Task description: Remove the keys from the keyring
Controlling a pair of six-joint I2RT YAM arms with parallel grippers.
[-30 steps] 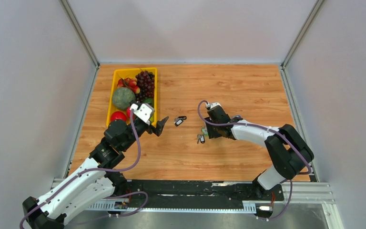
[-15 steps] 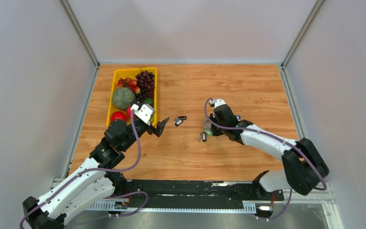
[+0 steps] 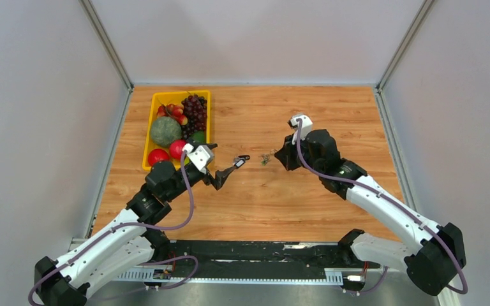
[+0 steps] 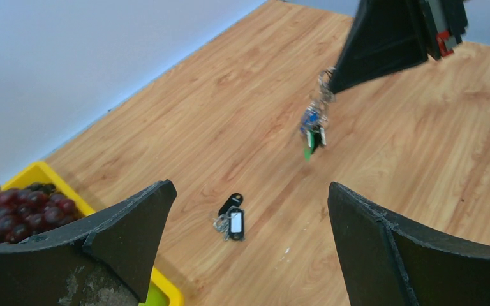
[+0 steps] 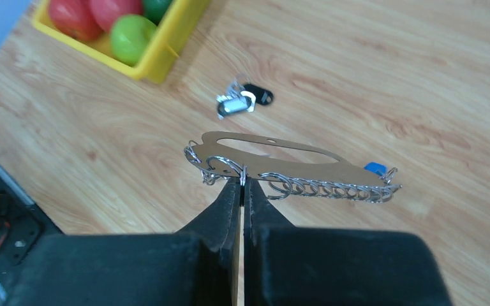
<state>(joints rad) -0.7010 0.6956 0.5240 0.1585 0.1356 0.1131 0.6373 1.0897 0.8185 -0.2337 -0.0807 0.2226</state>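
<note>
Near the middle of the counter [image 3: 332, 121] we see the right claw [image 5: 242, 186] pinched fully together on a small wire ring at the near edge of the keyring [image 5: 293, 167]. The keyring is a pale, flat, elongated loop with a long slot, held roughly level in the right wrist view, and a row of little linked rings runs along its near edge. From the left wrist view the keys [image 4: 312, 131] hang in a small dark cluster below that claw's tip, a green tag lowest and a blue one above it. They look to be clear of the wood, though we cannot be sure of the gap. The left claw [image 4: 250, 188] is spread wide and holds nothing; it hovers to the left of the bunch, pointing toward it. Seen between its two fingers [image 4: 134, 220], a separate fob [image 4: 231, 217] lies on the counter — a black tag and a white-faced tag on their own rings — just left of the hanging keys and apart from them. At the far left of the counter stands a yellow tray [image 3: 178, 93] with dark grapes [image 3: 194, 108], a green melon [image 3: 165, 131] and red fruit in it, and the left arm's wrist sits beside the tray's near right corner.
</note>
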